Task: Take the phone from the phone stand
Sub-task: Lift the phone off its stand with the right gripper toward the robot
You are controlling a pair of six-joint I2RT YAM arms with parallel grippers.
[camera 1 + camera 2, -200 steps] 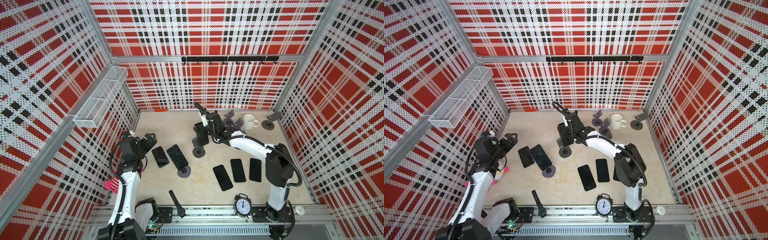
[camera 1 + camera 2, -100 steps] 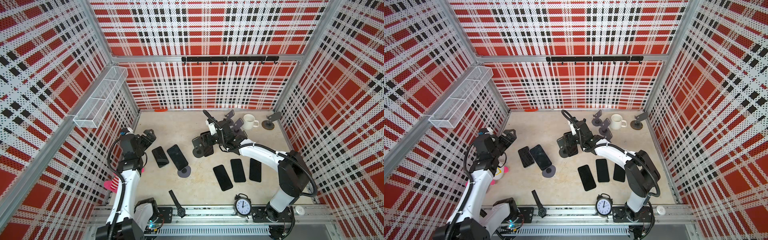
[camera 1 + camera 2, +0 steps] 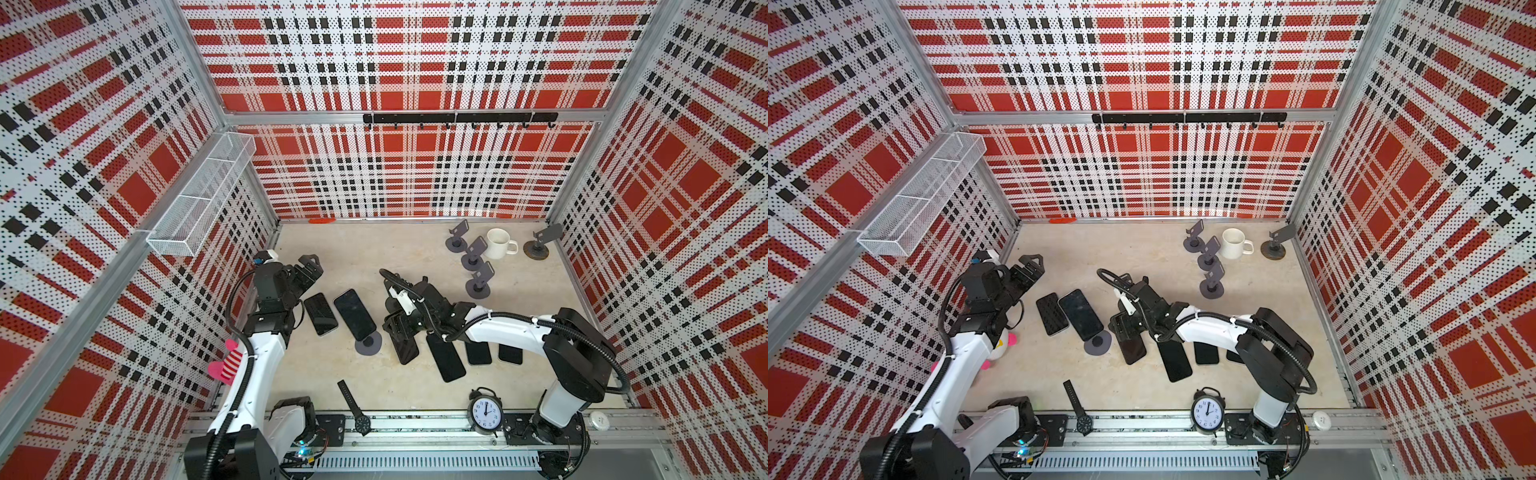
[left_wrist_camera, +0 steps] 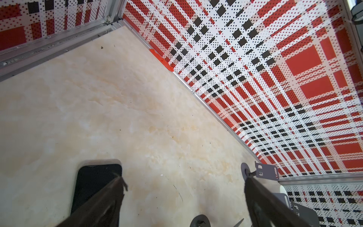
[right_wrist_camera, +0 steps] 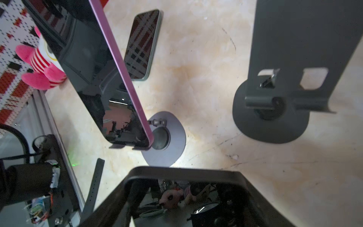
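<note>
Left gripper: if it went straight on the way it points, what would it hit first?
Probably bare tabletop near the foot of the plaid back wall; the left gripper has no object in its line, though depth is unclear.

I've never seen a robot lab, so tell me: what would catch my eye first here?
The red, black and white plaid walls on every side shout first. Next, the right tool gripping a black slab phone near the middle of the beige stone-look table, and a black round alarm clock at the front rail.

Hour numerals around the white dial of the alarm clock (image 3: 485, 417), no other text legible
</note>
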